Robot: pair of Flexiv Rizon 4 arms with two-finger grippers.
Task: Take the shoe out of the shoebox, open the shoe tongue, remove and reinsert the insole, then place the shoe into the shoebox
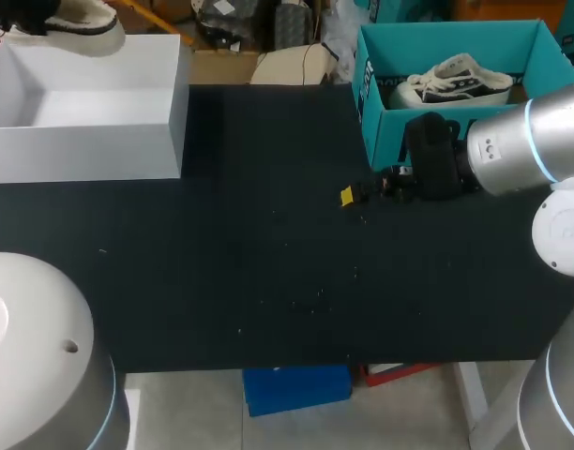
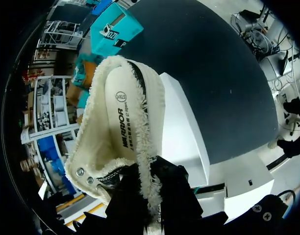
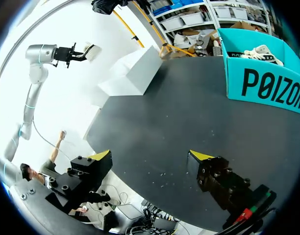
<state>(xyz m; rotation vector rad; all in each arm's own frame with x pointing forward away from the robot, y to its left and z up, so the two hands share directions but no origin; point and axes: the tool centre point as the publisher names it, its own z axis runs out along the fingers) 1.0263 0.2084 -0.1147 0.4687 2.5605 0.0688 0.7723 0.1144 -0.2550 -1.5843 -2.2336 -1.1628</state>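
Up in the air goes the cream fleece-lined shoe (image 2: 118, 142). The left end effector (image 2: 151, 193) is clamped on it, one black finger on each side of the fuzzy collar edge. The yellow tips are buried out of sight. The left wrist view looks straight down into the shoe's mouth, and the insole (image 2: 121, 122) lies flat inside, ringed by fleece. Two metal eyelets show close to the fingers.

Under the shoe sits the white shoebox (image 1: 81, 112). It is open-topped, at the far left corner of the dark table (image 1: 268, 272). From the head view the shoe hangs clear above the box's back edge, touching nothing on the table.

Over on the other side, the right arm (image 1: 526, 141) comes in from the right, with the right end effector (image 3: 151, 157) held well above the middle of the table. Its fingers are spread wide with nothing between them but bare table top.

Just beside that arm, at the far right corner, stands a teal box (image 1: 381, 131) with a white and dark sneaker (image 1: 456, 80) lying inside. It is well apart from the white shoebox.
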